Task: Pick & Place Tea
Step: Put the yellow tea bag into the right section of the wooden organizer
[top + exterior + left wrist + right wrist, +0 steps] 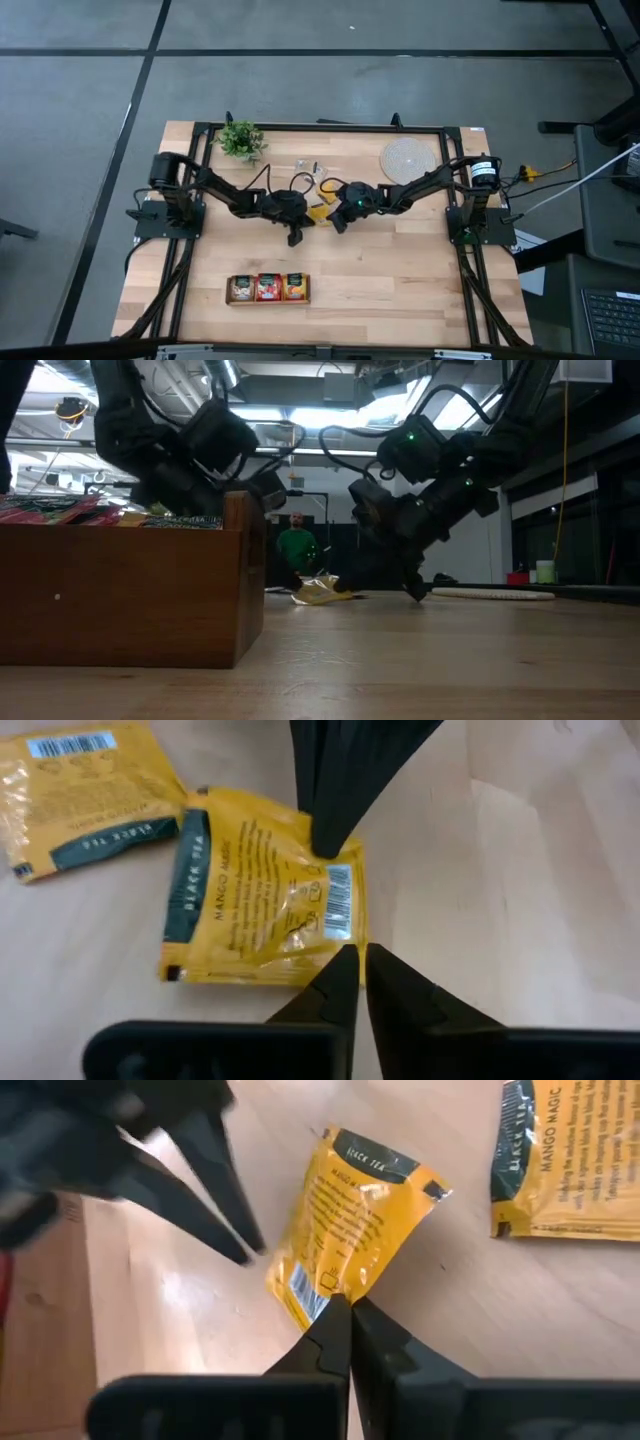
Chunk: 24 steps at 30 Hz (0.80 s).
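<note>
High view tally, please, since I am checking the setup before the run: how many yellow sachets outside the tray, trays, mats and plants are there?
yellow sachets outside the tray: 2
wooden tray: 1
round woven mat: 1
potted plant: 1
Total: 5

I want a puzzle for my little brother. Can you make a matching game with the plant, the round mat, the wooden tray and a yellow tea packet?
Things:
1. plant
2. round mat
3. wooden tray
4. yellow sachet

What fits:
A. pinched by the right gripper
B. green and leafy
C. filled with tea sachets
D. pale and flat

Pairs: 1-B, 2-D, 3-C, 4-A
</note>
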Tool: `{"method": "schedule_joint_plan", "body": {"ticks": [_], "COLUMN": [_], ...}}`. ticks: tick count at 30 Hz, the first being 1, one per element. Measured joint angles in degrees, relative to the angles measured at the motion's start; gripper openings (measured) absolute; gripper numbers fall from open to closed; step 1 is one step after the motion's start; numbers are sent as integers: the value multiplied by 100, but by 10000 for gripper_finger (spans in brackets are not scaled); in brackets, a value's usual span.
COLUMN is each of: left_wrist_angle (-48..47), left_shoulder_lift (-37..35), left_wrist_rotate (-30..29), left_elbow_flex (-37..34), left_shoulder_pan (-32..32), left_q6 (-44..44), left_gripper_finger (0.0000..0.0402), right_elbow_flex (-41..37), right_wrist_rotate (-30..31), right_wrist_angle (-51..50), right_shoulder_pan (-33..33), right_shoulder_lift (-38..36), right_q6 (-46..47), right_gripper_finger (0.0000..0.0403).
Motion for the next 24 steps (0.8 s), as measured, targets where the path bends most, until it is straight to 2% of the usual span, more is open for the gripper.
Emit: {"method": "schedule_joint_plan", "body": {"ticks": [6,10,14,17,20,24], "left_wrist_angle": [-1053,-1495,-1704,-1866,-1909,-1927], "left_shoulder_lift": [-832,-1419,-1873,-2071,-2091,-2093], "left_wrist_rotate": [-260,-888,-1458,-1243,-740,-363], "left_elbow_flex": [7,7,11,13,13,13], "left_shoulder_pan": [0,-4,56,248,474,700], "left_q6": [215,549,469,170,-74,-121], "left_gripper_finger": [55,82,113,139,165,194], "right_elbow_flex": [-4,-4,-4,-4,-4,-2], "right_wrist_rotate": [192,381,522,527,527,488], "right_wrist_angle": [-107,-82,103,497,956,1310], "right_shoulder_pan": [5,15,15,15,15,15], "right_shoulder_lift": [4,4,4,4,4,-1], "right_q6": [-484,-1045,-1415,-1725,-2119,-2566], "right_gripper_finger": [3,2,2,2,2,1]}}
